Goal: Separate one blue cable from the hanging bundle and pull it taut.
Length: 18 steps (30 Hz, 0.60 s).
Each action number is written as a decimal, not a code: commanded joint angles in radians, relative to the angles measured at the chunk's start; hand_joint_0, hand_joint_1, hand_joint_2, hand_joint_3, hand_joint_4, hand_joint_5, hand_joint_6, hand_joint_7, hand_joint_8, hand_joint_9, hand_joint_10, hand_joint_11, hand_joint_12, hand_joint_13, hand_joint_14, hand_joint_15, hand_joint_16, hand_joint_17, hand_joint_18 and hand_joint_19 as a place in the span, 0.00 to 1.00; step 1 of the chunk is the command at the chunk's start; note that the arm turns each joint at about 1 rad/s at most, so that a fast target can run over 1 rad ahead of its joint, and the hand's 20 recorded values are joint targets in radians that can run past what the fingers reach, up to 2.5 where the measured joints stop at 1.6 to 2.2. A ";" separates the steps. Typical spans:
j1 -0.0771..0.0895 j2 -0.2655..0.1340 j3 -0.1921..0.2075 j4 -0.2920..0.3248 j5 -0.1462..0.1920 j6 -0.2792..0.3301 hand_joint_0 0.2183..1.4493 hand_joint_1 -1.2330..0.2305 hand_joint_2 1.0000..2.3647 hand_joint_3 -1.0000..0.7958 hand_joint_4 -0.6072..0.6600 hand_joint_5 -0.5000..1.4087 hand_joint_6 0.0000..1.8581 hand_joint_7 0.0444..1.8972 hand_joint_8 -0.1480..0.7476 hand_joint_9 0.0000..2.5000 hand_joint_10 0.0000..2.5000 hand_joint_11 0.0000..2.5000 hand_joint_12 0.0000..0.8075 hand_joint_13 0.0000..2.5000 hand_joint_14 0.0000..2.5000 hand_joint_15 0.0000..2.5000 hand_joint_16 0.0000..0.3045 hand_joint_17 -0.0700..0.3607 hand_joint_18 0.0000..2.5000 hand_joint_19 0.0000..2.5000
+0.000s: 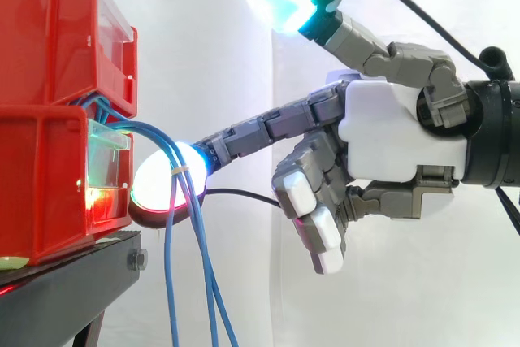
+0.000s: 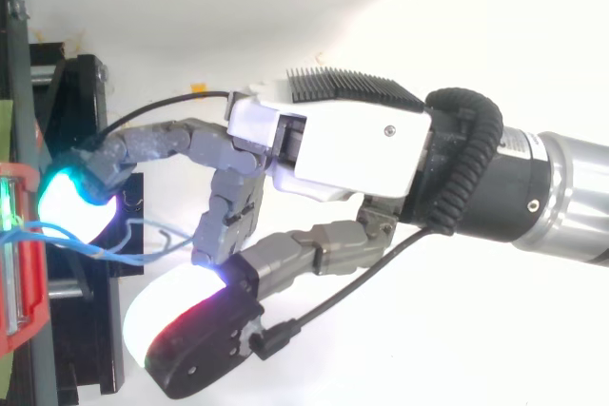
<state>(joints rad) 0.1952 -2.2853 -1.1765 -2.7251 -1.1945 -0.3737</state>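
My hand (image 1: 398, 132) open, gripping nothing: one straight finger reaches blue cable bundle (image 1: 170, 266) hanging from red bins (image 1: 49, 38). Glowing fingertip (image 1: 154, 188) sits behind strands, seemingly touching. Best next, I judge: hook single strand on pad, draw away slowly, leave neighbours behind.

Side view camera at work height, close, facing level across, red bins (image 1: 49, 119) at 9 o'clock, arm (image 1: 496, 140) entering from 3 o'clock, top view camera overhead, close, facing down, same layout, shared area: hand (image 1: 398, 136), blue cables (image 1: 170, 282), red bins.
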 commanded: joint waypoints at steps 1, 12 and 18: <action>0.001 0.000 -0.002 0.002 0.000 0.015 0.07 0.60 0.00 0.28 0.69 0.16 0.27 0.32 0.59 0.58 0.01 0.17 0.58 0.57 0.01 0.19 0.28 0.62 0.66 0.04; 0.001 0.001 -0.003 -0.015 -0.042 0.096 0.10 0.52 0.00 0.28 0.71 0.19 0.27 0.39 0.62 0.54 0.00 0.12 0.63 0.57 0.01 0.14 0.28 0.61 0.63 0.07; 0.001 0.001 -0.025 -0.004 -0.060 0.131 0.11 0.49 0.00 0.28 0.75 0.22 0.27 0.47 0.62 0.54 0.00 0.12 0.62 0.56 0.00 0.14 0.29 0.62 0.62 0.09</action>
<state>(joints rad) 0.1964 -2.2845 -1.1909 -2.7371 -1.2476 -0.2594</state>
